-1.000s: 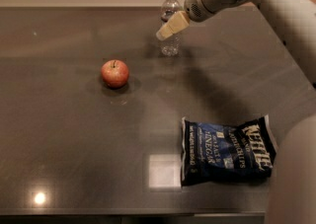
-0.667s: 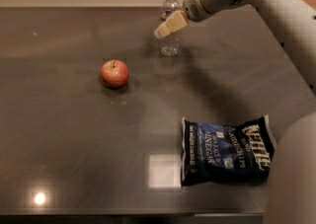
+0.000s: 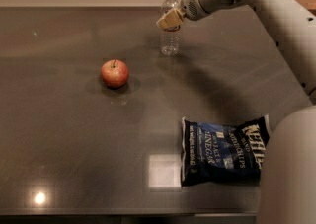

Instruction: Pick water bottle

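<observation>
Table (image 3: 59,119): dark, glossy top, with lights mirrored near its front edge.
Water bottle (image 3: 170,43): clear with a white cap, upright near the far edge.
Gripper (image 3: 169,19): tan-tipped, overlapping the bottle's upper half; contact cannot be told.
Arm (image 3: 276,16): white, reaching in from the right.
Apple (image 3: 115,73): red, front-left of the bottle, well apart.
Chip bag (image 3: 222,151): dark blue, lying flat at front right.

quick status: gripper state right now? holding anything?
Gripper: in front of the upper part of the small clear ribbed plastic water bottle with a white cap, which stands upright; open, closed or holding cannot be told.
</observation>
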{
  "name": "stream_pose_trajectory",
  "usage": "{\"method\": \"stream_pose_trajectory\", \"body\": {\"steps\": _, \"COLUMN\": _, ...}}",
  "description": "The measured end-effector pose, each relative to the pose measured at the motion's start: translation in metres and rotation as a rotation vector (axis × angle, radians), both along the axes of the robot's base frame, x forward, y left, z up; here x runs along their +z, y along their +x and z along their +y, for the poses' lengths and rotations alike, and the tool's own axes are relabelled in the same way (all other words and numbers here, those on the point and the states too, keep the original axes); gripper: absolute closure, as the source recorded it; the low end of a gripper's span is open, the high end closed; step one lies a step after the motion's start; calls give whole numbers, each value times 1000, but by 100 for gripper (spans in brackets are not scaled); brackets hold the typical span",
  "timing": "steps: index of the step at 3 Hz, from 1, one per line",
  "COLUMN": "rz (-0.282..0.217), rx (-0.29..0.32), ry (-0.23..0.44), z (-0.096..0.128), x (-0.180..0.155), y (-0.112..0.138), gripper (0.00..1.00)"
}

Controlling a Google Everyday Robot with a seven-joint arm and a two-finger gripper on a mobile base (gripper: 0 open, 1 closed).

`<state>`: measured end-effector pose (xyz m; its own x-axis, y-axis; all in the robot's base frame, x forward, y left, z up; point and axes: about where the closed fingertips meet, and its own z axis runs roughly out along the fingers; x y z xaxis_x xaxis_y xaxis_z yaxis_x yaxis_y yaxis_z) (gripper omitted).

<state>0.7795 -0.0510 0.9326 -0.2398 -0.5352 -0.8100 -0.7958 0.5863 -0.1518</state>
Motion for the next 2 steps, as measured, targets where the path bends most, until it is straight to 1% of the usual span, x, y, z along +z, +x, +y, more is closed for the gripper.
{"method": "stream_pose_trajectory", "body": {"steps": 1, "rz": 15, "rx": 17, "ry": 16, "z": 1, "x": 2, "y": -5, "gripper": 64}}
{"method": "stream_pose_trajectory", "body": {"steps": 2, "rz": 29, "rx": 53, "ry": 16, "z": 2, "x": 15, "y": -22, "gripper": 86}}
